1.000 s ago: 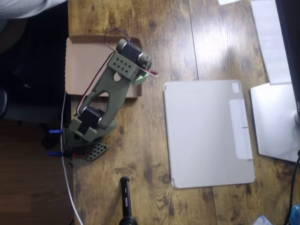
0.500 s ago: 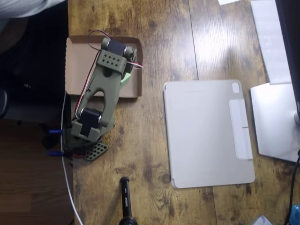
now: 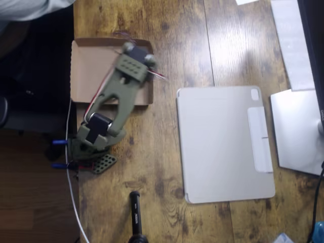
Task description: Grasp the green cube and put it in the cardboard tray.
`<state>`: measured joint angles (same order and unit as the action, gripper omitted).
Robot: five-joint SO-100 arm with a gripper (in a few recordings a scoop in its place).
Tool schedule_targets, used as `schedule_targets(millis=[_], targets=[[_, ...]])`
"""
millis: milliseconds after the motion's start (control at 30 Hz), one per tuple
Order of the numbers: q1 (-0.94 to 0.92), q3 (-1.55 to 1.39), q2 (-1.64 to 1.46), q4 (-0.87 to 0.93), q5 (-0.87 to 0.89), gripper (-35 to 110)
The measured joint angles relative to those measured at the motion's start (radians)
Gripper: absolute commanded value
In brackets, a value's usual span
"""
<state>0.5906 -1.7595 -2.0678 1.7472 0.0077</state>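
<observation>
Broadly, the wooden worktop point(image 3: 167, 167) carries everything in the overhead view, with a flat grey tablet case point(image 3: 225, 144) lying on its right half, well apart from the action. At the upper left sits the cardboard tray point(image 3: 88, 66), its brown floor bare on the left side and its right part covered by the olive-green arm point(image 3: 119, 88), which reaches up from its base near the worktop's left edge and leans over the tray. The arm's head is blurred, so it seems to be in motion, and it hangs above the tray's right rim. The gripper point(image 3: 135, 56) lies under that head, and I cannot tell how its jaws stand, whether spread or closed, because the wrist body hides them from above. The green cube cannot be picked out here; no green patch stands clear of the arm, so it is either hidden beneath the head, in the jaws or already lying on the tray floor there. Judging by the pose, the step in hand is the placing of the cube in the tray, or the end of it. To do it well, the head should be over the open floor of the tray rather than over the rim, come low before the jaws part so the cube does not bounce out, and then rise straight up without dragging the low cardboard wall.
</observation>
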Motion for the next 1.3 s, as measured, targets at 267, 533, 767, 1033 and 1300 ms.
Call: schedule_targets(millis=[267, 533, 767, 1033, 1300], targets=[[-0.322, -0.037, 0.109, 0.025, 0.011, 8], [-0.535, -0.054, 0.236, 0.025, -0.006, 8], [-0.703, -0.006, 0.272, 0.025, -0.014, 8], [-0.719, 0.009, 0.305, 0.025, -0.009, 8], [-0.683, -0.038, 0.288, 0.023, -0.009, 7]])
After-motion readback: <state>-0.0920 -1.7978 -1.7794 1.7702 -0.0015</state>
